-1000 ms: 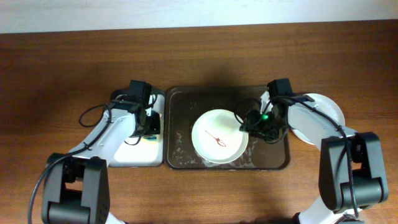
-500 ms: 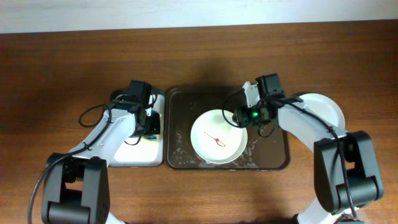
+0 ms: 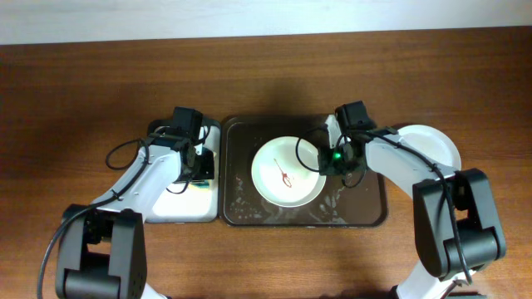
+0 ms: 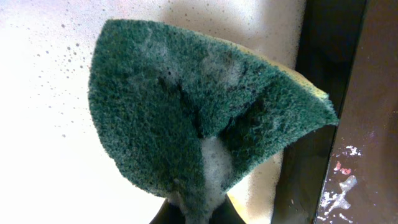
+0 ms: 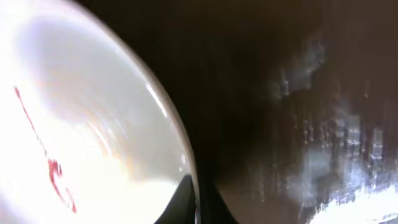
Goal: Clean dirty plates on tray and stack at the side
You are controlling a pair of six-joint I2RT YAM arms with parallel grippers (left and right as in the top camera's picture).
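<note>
A pale plate [image 3: 288, 172] with a red sauce squiggle lies on the dark brown tray [image 3: 366, 208]. My right gripper [image 3: 325, 161] is shut on its right rim. In the right wrist view that plate [image 5: 81, 124] fills the left side, its rim pinched between my right gripper's [image 5: 198, 202] dark fingers above the wet tray [image 5: 280, 93]. My left gripper [image 3: 199, 169] hovers over the small white tray [image 3: 179, 203], shut on a soapy green sponge [image 4: 199, 106]; the left gripper [image 4: 199, 214] shows only its fingertips under the sponge.
A white plate [image 3: 434, 145] rests on the table right of the brown tray, partly under my right arm. The white tray [image 4: 50, 124] is wet with suds, and its edge meets the brown tray's black rim. Brown tabletop [image 3: 83, 100] lies all round.
My right gripper moved left along the tray and shut on the plate's right rim. The plate shifted slightly left and toward the back. The left arm and sponge stayed put.
</note>
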